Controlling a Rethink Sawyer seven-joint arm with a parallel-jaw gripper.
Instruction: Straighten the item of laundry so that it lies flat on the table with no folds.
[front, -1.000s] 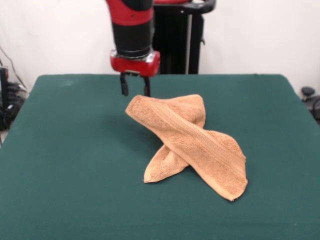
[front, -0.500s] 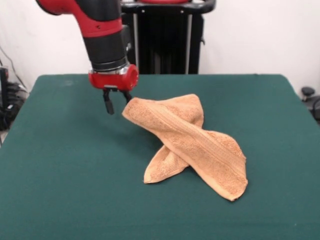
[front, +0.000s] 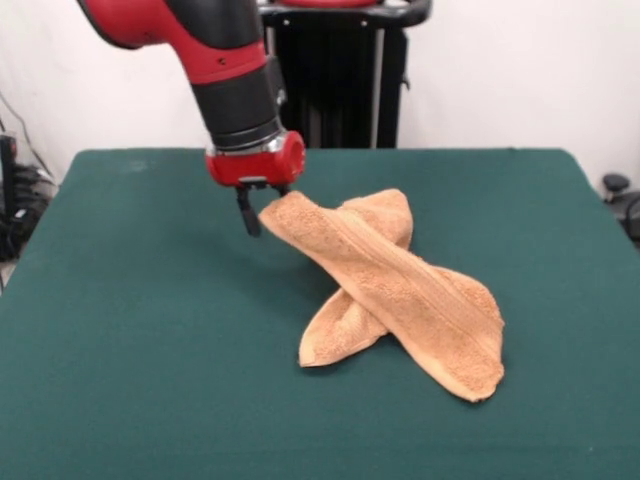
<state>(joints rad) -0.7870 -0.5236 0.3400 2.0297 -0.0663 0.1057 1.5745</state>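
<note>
The item of laundry (front: 400, 290), an orange-tan towel, lies twisted on the green table (front: 130, 330), with one long ribbed strip crossing over a folded part beneath it. Its far left corner is raised off the cloth. My gripper (front: 264, 212) hangs from the red and black arm at that corner and is open. One dark finger (front: 249, 216) shows left of the corner; the other is hidden behind the towel. The near end of the towel rests flat at the lower right.
A black stand (front: 345, 80) rises behind the table's far edge. Cables and dark gear sit off the table at the left edge (front: 15, 200) and the right edge (front: 620, 195).
The gripper dropped to the towel's far left corner, then shifted right. The whole towel slid a little to the right with it.
</note>
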